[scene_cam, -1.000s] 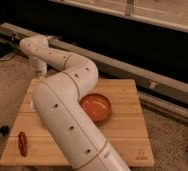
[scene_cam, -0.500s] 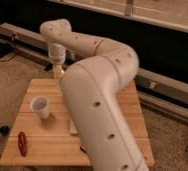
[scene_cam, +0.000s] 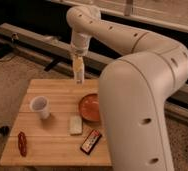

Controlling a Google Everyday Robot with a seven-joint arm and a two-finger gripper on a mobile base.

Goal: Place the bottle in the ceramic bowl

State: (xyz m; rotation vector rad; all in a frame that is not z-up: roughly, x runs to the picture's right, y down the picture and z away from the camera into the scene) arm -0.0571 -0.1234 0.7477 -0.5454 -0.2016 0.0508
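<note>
The white arm (scene_cam: 137,75) fills the right of the view and hides the right part of the bowl. Below it, the wooden table (scene_cam: 52,150) carries everything else. The orange-red bowl (scene_cam: 88,107) sits near the table's middle, with the white cup (scene_cam: 40,107) apart from it to the left. The gripper (scene_cam: 78,61) hangs high over the far edge of the table, pinching the bottle (scene_cam: 79,74) by its top so that it dangles roughly upright. The bottle is in the air beyond the bowl, not above it. In front of the bowl lie a pale block (scene_cam: 75,125) and a dark packet (scene_cam: 91,141), and a small red object (scene_cam: 22,143) lies at the near left corner.

This looks like the carry. To do it well, keep the height while bringing the bottle nearer until it is over the bowl's centre, clear of the cup. Then lower it close to the bowl's floor before letting go, since a slim bottle would likely topple on the curved floor
</note>
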